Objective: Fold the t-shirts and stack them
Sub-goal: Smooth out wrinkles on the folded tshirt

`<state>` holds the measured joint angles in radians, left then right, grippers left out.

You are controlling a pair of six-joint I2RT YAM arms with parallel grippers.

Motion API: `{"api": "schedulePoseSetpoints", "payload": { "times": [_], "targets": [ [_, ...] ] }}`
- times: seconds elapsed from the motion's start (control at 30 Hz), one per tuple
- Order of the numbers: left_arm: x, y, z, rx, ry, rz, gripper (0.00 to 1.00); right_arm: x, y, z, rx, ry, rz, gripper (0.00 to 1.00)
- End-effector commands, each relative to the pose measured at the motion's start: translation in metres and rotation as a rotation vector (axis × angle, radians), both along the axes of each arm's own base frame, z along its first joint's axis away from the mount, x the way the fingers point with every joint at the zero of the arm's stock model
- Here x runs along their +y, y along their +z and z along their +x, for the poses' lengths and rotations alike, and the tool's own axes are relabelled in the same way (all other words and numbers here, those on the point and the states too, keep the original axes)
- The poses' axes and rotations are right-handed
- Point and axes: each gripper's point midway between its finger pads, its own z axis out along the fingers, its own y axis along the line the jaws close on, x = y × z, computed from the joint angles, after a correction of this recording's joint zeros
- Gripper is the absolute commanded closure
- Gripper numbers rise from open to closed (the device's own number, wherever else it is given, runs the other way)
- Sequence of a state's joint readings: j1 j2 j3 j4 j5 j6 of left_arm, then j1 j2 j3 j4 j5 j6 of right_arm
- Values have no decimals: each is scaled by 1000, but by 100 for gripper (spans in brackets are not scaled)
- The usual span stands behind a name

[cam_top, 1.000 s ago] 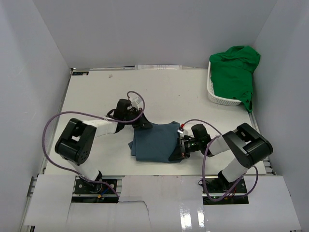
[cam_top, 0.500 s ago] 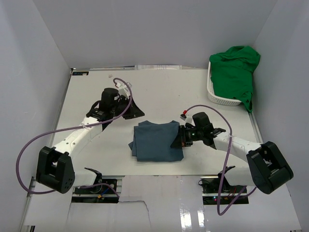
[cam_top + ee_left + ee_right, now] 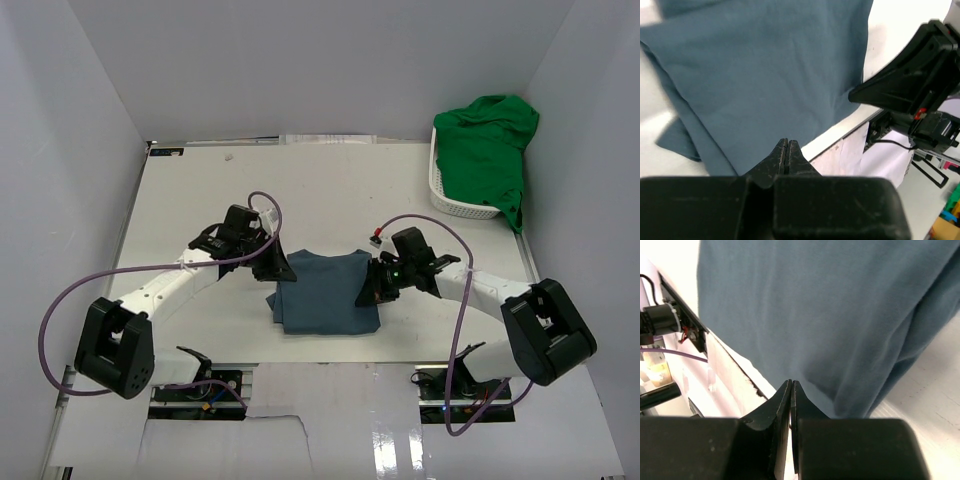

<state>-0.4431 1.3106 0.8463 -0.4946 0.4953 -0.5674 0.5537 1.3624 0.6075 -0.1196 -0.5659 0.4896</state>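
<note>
Near edge of counter, centre: slate-blue t-shirt lies folded in a compact rectangle. Left claw sits at its left border and right claw at its right. Both are pressed together with no cloth visibly pinched, apparently squaring the fold. Far right corner: green t-shirt heaped in basket, not yet folded.

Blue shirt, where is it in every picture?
Top external: the blue shirt lies folded in the middle, near the front edge of the white table.
Left wrist: the blue shirt fills the upper left.
Right wrist: the blue shirt covers most of the top.
Shared landmark: the white table, bare right beside the shirt in all three views.
</note>
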Motion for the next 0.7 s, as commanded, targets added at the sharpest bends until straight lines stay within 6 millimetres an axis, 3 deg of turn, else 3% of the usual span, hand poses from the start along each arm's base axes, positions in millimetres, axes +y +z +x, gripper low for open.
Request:
{"api": "schedulePoseSetpoints", "payload": {
  "times": [0.0, 0.13, 0.33, 0.5, 0.67],
  "targets": [
    [-9, 2, -23, 39, -28, -12, 99, 3, 1, 10, -23, 9, -14, 92],
    [-24, -19, -53, 113, -77, -4, 99, 6, -6, 13, -9, 13, -18, 92],
    [-35, -32, -72, 157, -92, -44, 99, 9, -12, 20, -7, 16, -28, 92],
    [-24, -54, -82, 193, -80, 15, 99, 9, -20, 20, 10, 14, -38, 92],
    [7, -107, -94, 280, -25, 207, 99, 8, -24, 18, 14, 10, -42, 92]
  ]
}}
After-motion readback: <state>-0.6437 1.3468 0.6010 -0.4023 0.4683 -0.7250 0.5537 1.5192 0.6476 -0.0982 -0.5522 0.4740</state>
